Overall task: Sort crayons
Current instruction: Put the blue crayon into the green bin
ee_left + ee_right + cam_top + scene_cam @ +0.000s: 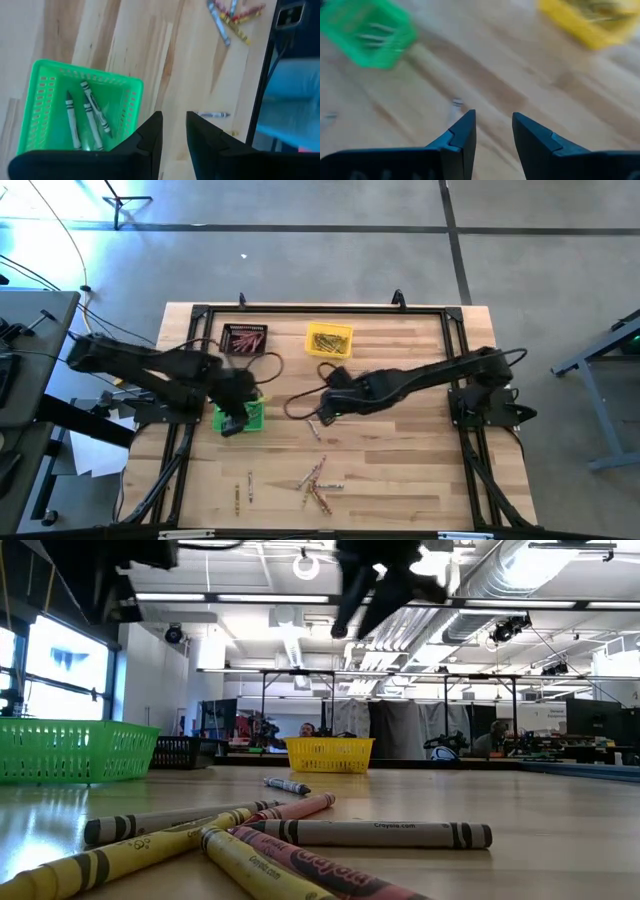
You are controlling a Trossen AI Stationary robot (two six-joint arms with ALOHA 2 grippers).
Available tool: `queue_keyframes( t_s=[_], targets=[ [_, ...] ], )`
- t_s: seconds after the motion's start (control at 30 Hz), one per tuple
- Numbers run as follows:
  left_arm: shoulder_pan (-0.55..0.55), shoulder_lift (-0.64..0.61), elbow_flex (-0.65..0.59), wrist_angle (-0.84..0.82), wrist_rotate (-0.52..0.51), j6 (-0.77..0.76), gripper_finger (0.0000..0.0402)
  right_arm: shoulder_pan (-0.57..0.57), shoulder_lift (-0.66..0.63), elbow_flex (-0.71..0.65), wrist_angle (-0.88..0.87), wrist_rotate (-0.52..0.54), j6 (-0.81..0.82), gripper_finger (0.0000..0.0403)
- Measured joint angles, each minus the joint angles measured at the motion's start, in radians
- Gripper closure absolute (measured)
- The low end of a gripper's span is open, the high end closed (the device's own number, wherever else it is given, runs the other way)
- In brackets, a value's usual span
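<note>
Loose crayons (315, 480) lie in a cluster near the table's front edge, close up in the low view as crayons (290, 835). A single crayon (314, 430) lies below my right gripper (316, 413), which hangs open and empty above the table's middle, also seen as my right gripper (494, 117). My left gripper (232, 423) hovers open over the near edge of the green bin (252, 414). In the left wrist view, my left gripper (174, 117) is empty, and three pale grey crayons (87, 117) lie on the bin's floor.
A black bin (244, 338) with red crayons and a yellow bin (329, 340) with yellow crayons stand at the far side. Two more crayons (243, 490) lie at the front left. Bare wood lies to the right of the cluster.
</note>
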Motion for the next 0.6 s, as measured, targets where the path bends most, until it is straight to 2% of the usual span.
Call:
queue_keyframes(
  t_s=[0.13,0.33,0.6],
  targets=[
    [-0.064,-0.097,-0.052,0.030,-0.073,-0.088,0.0330,-0.023,0.082,0.000,0.117,-0.098,-0.022,0.0289],
    [-0.139,-0.186,-0.089,-0.038,-0.160,-0.108,0.0330,-0.032,0.207,0.000,0.161,-0.199,0.108,0.0289],
    [-0.158,-0.253,-0.091,-0.143,-0.216,-0.090,0.0330,-0.020,0.288,0.000,0.255,-0.253,0.216,0.0289]
  ],
)
